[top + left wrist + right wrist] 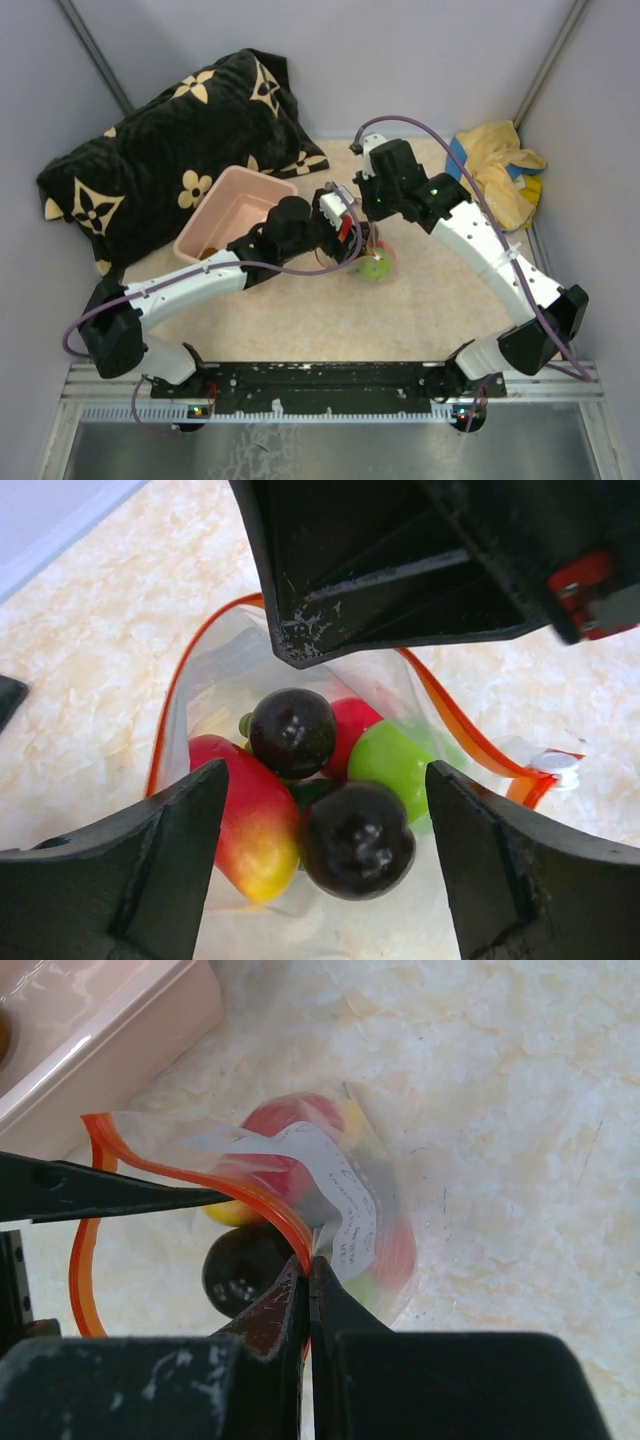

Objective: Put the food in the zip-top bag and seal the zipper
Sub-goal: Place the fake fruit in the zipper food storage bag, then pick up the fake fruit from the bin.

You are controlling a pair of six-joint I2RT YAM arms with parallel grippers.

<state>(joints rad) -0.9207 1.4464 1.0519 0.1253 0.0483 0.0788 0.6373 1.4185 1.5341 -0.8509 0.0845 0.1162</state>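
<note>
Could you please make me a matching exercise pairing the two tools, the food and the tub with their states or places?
Things:
1. left tool
2. right tool
3. food
4. tub

States or places:
A. shut on the zipper
B. beside the cushion
C. open
D. inside the bag

Pairs: 1-C, 2-A, 3-D, 4-B.

One zip-top bag point(205, 680), two dark fruits point(292, 732) point(357, 838), one green fruit point(392, 763), one pink tub point(235, 205)
</note>
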